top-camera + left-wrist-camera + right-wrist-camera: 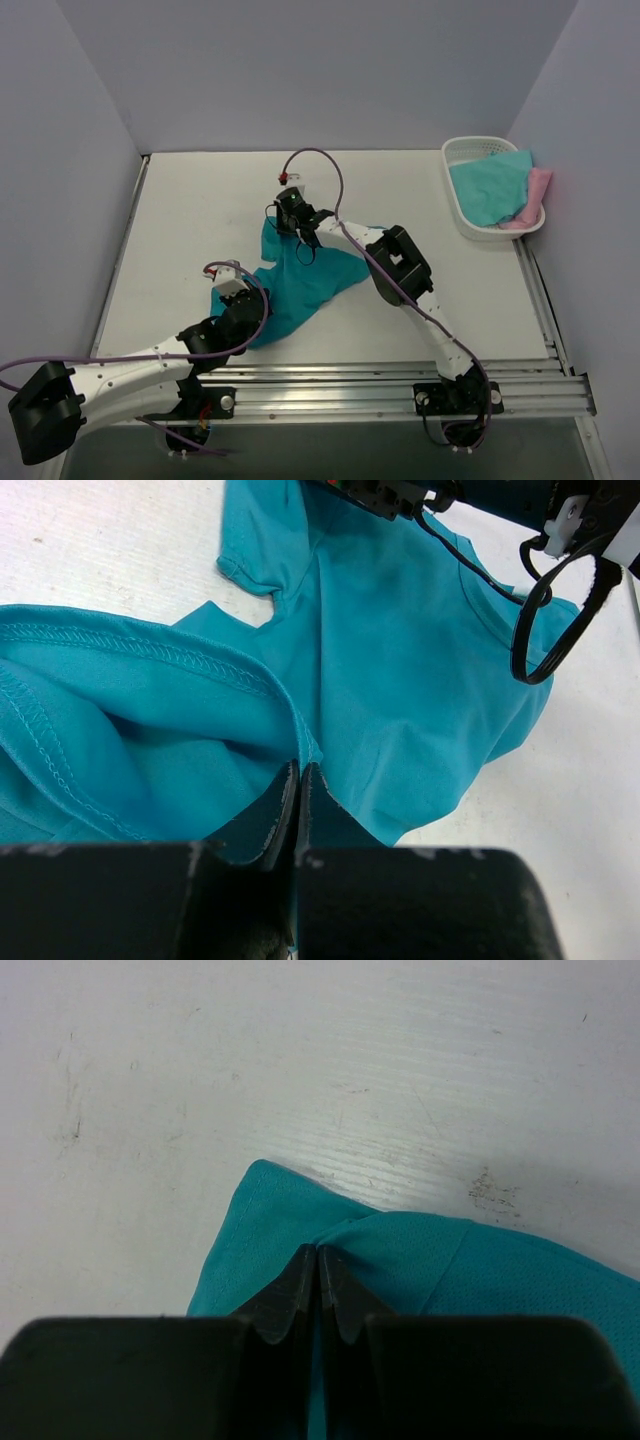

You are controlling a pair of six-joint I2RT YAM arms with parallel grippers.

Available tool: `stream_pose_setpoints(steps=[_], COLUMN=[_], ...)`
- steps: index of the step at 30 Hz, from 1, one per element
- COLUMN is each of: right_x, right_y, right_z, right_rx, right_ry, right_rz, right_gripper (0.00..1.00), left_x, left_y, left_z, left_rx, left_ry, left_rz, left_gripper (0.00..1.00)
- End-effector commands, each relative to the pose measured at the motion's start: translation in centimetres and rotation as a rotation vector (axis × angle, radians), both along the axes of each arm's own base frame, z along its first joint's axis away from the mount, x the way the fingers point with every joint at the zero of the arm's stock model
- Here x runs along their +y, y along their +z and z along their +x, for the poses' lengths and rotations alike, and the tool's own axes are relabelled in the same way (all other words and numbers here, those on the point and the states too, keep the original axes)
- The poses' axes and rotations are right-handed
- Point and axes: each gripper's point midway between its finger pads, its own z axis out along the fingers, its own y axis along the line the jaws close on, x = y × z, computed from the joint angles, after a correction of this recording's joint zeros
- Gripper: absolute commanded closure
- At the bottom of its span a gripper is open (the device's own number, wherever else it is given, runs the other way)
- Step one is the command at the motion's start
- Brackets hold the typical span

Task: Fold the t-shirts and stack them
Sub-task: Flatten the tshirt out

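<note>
The teal t-shirt (300, 285) is being seen crumpled on the white table (180, 220), near the middle and between the two arms. The aqua t-shirt (488, 185) and the pink t-shirt (538, 190) are being carried by the white basket (470, 147) at the far right corner, well apart from it. The cloth is being pinched at two places. In the left wrist view a fold just beside the stitched hem is being squeezed by the left gripper (298, 770), whose fingers (278, 805) are pressed together on it. In the right wrist view the right gripper (318, 1252) is closed tight on a rounded corner of the fabric, possibly a sleeve end, although this cannot be told surely from so near a view. The garment is being judged as light, thin and very soft. No shape is being held by it, and it is probably going to sag and drape wherever it is not being supported. It is not fragile, but it may slip out of a shallow pinch. For this reason the hold is better taken on a hem, a seam or a corner, where the cloth is doubled and thicker. Two holds set far apart along one edge are being considered safest, so that the shirt can be spread flat before any fold is being made.
</note>
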Motion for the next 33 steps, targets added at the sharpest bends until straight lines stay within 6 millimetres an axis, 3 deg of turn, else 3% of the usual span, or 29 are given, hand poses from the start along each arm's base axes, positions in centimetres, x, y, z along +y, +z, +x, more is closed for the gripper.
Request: stream_pose_setpoints(steps=[1, 2, 3, 5, 6, 8, 9, 10, 11, 12, 13, 14, 15, 18, 24, 27, 32, 33], right_x=[-3.1, -3.3, -3.2, -4.5, -4.9, -8.0, -9.2, -10.5, -12.3, -14.0, -15.3, -16.9, -18.4, -22.0, -28.2, -31.0, -33.0, -33.1], right_y=[-3.7, -2.8, 0.0, 2.6, 6.5, 8.4, 12.3, 13.6, 13.2, 16.9, 17.8, 16.9, 19.4, 19.5, 17.7, 17.9, 17.1, 17.7], right_z=[-2.8, -2.6, -2.3, -2.1, -2.0, -2.5, -2.8, -3.4, -4.4, -5.1, -5.9, -7.2, -8.3, -11.9, -18.4, -20.7, -23.7, -24.4], right_rx=[0.12, 0.104, 0.066, 0.02, -0.036, -0.069, -0.123, -0.14, -0.134, -0.194, -0.204, -0.188, -0.225, -0.216, -0.131, -0.114, -0.08, -0.086], right_ry=[-0.004, -0.011, -0.018, -0.051, -0.066, -0.135, -0.169, -0.196, -0.219, -0.264, -0.285, -0.299, -0.329, -0.35, -0.429, -0.526, -0.615, -0.633], right_rz=[-0.133, -0.136, -0.118, -0.149, -0.123, -0.195, -0.177, -0.195, -0.231, -0.209, -0.215, -0.248, -0.22, -0.239, -0.276, -0.261, -0.12, -0.036], right_gripper=[1.0, 1.0, 1.0, 1.0, 1.0, 1.0, 1.0, 1.0, 1.0, 1.0, 1.0, 1.0, 1.0, 1.0, 1.0, 1.0, 1.0, 1.0], left_x=[0.3, 0.3, 0.3, 0.3, 0.2, 0.1, -0.1, 0.0, -0.1, -0.2, -0.2, -0.2, -0.3, -0.4, -0.2, 0.2, 1.9, 2.1], left_y=[0.2, 0.3, 0.3, 0.2, 0.2, 0.3, 0.5, 0.5, 0.5, 0.6, 0.7, 0.8, 0.8, 1.1, 1.9, 2.8, 5.7, 7.1], left_z=[0.3, 0.3, 0.4, 0.4, 0.5, 0.6, 0.7, 0.8, 0.9, 0.9, 1.0, 1.1, 1.2, 1.4, 2.0, 2.5, 4.8, 5.5], left_rx=[-0.012, -0.011, -0.014, -0.012, -0.013, -0.014, -0.018, -0.02, -0.019, -0.02, -0.024, -0.026, -0.027, -0.031, -0.045, -0.062, -0.102, -0.123], left_ry=[0.021, 0.02, 0.022, 0.023, 0.025, 0.02, 0.016, 0.017, 0.015, 0.01, 0.011, 0.011, 0.008, 0.008, 0.016, 0.036, 0.087, 0.097], left_rz=[-0.013, -0.013, -0.014, -0.009, -0.01, -0.01, -0.014, -0.011, -0.01, -0.01, -0.01, -0.009, -0.007, -0.003, 0.008, 0.018, 0.037, 0.022], left_gripper=[0.98, 0.98, 0.98, 0.98, 0.98, 0.98, 0.98, 0.98, 0.98, 0.98, 0.98, 0.98, 0.98, 0.98, 0.98, 0.98, 0.98, 0.98])
